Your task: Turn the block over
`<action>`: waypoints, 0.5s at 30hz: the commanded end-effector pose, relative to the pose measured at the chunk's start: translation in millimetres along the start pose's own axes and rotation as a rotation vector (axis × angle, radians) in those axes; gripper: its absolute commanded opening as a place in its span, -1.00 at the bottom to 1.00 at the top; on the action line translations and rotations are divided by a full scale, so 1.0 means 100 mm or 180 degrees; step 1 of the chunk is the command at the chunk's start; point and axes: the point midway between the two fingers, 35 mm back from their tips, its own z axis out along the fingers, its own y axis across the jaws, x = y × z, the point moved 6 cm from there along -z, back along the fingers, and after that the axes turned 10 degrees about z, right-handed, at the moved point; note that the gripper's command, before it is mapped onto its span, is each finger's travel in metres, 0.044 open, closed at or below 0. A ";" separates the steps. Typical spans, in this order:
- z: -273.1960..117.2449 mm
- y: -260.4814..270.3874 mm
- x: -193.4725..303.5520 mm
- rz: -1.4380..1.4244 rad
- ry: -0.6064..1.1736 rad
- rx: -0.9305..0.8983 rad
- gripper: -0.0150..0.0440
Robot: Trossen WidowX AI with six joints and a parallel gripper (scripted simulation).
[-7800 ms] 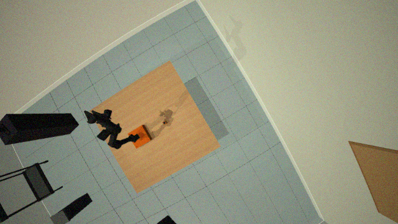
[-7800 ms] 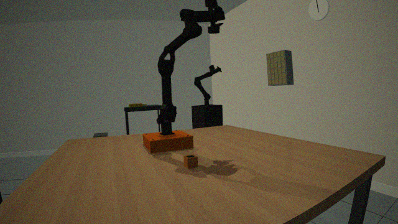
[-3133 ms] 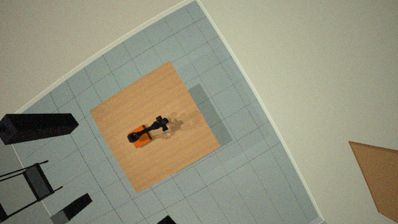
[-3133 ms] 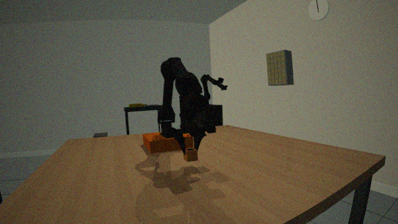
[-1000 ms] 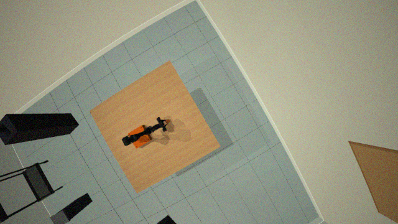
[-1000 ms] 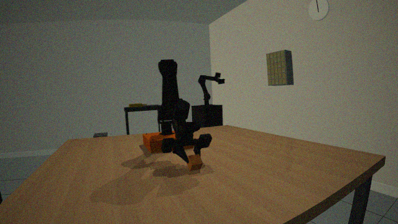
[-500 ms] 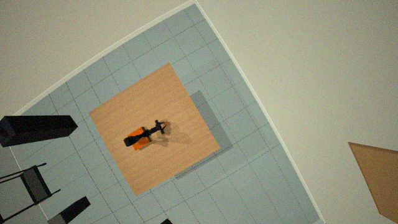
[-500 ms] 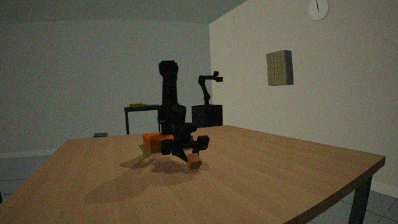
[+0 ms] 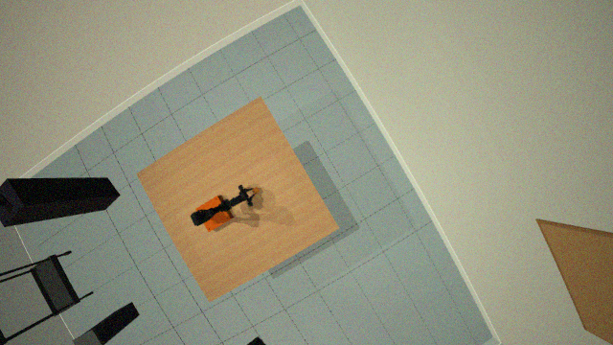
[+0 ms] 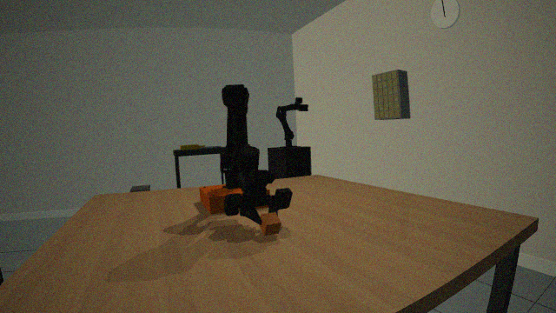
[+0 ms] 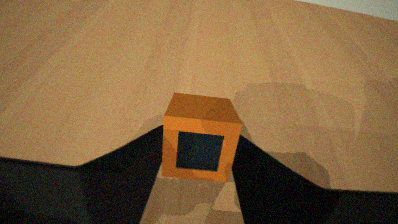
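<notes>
A: What is seen nearest, in the wrist view?

B: The block (image 11: 201, 136) is seen at the centre of the frame, clamped between the two dark fingers of the pincer (image 11: 200, 165). Its face with the dark square mark is turned toward the camera, and a plain orange face lies above it in the frame.

A: Is the pincer closed on it?

B: Yes, the block is gripped from both sides. In the exterior view the block (image 10: 271, 223) is seen at the lower tip of the pincer (image 10: 264, 219), low over the bench (image 10: 369, 243); whether it touches the wood cannot be told.

A: And behind that?

B: The arm (image 10: 238, 143) rises from an orange base (image 10: 215, 196) just left of centre. In the top view the block (image 9: 256, 191) shows as a small orange spot right of the pincer (image 9: 250, 194).

A: Any containers?

B: None can be made out on the bench.
</notes>
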 end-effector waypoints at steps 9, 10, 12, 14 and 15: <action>0.00 0.00 0.00 0.0012 -0.0008 -0.0017 0.40; 0.00 0.00 0.00 0.0012 -0.0008 -0.0017 0.49; 0.00 0.00 0.00 0.0012 -0.0008 -0.0017 0.67; 0.00 0.00 0.00 0.0012 -0.0008 -0.0017 0.84; 0.00 0.00 0.00 0.0012 -0.0008 -0.0017 0.93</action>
